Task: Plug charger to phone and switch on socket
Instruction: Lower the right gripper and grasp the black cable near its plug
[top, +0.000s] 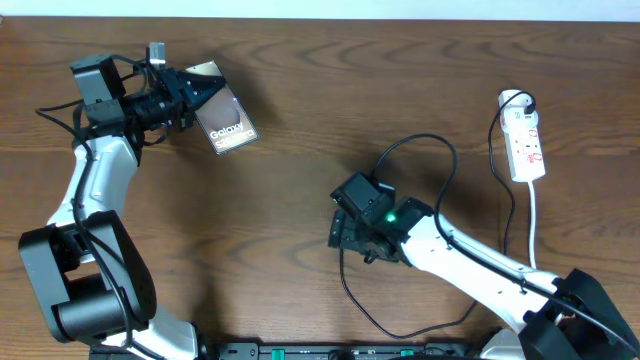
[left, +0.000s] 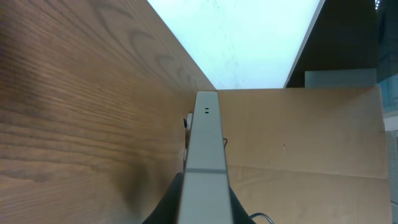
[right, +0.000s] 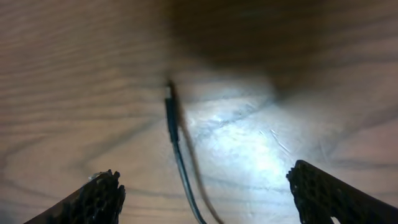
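Overhead first: the phone (top: 226, 124) is held up at the far left of the table (top: 330, 70) by the left gripper (top: 192, 98). The gripper is clamped tight on one end of it, and the face with the white lettering is turned up. The right gripper (top: 352, 228) is moving near the middle of the table. The charger (top: 430, 137) is seen looping out from under it in a thin black arc. The socket (top: 525, 140) is laid at the far right, well apart from both grippers, with its long axis running away from the robot. The plug tip can't be made out from up here, since it's hidden under the right wrist.

Left wrist: only the thin grey edge of the phone (left: 205, 155) is shown, sticking straight out ahead, with two tiny holes near its far end. Whether a port sits on that edge can't be told.

Right wrist: this is the bit that matters. The charger's (right: 174, 130) plug tip is laid flat on the wood, just ahead of the right gripper (right: 205, 177) and a little off-centre between the fingers (right: 99, 196). Those are spread wide with nothing held. The tip's long axis is pointed away from the camera, so it'd probably be pinched across its thin width once the jaws are lowered and closed. The right arm is clearly the nearer one for that pickup.
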